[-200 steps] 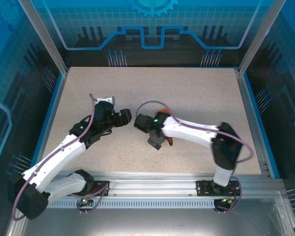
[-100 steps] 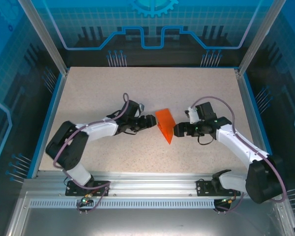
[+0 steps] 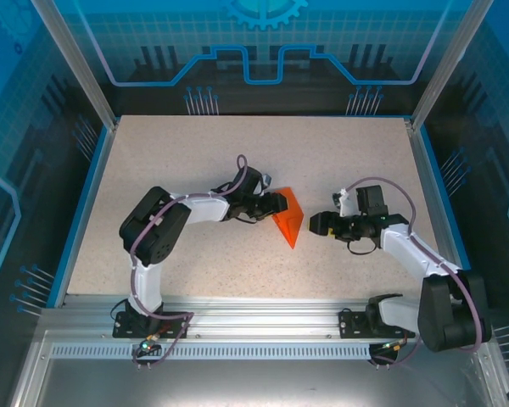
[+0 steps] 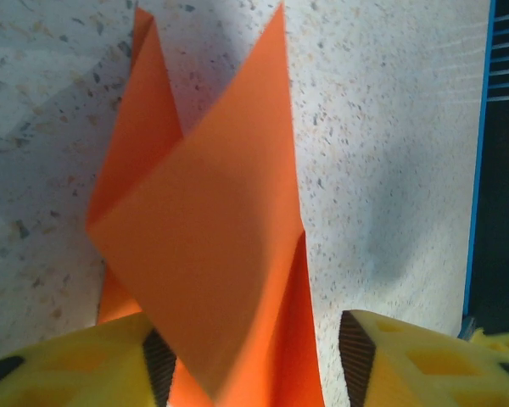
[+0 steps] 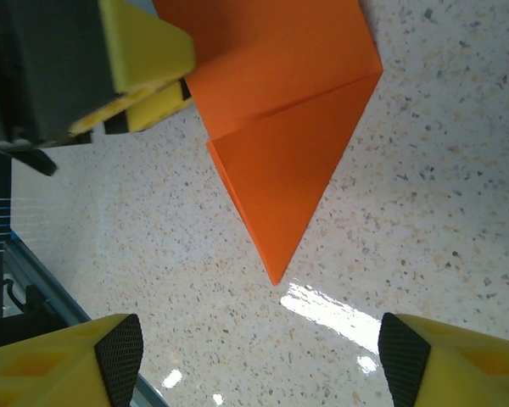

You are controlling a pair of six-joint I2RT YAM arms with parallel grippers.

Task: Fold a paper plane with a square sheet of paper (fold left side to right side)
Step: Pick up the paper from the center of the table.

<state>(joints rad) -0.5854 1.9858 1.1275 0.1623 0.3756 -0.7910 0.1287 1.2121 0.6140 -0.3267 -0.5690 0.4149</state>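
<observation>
The square sheet of paper is folded into the paper plane, a narrow orange kite lying mid-table with its point toward the near edge. My left gripper reaches the plane's upper left edge. In the left wrist view a raised orange flap stands between the jaws of the left gripper. They are open: the left pad is at the paper and the right pad is clear of it. My right gripper hovers just right of the plane, open wide. The plane's tip lies ahead of the right gripper.
The speckled table is bordered by a blue rim and transparent walls. The left gripper's yellow finger shows at the top left of the right wrist view, against the paper. The aluminium base rail runs along the near edge.
Both grippers were bunched together mid-table a second ago, then parted to reveal the orange plane. Since then the left gripper moved right onto its edge and narrowed its jaws; the right backed slightly right.
</observation>
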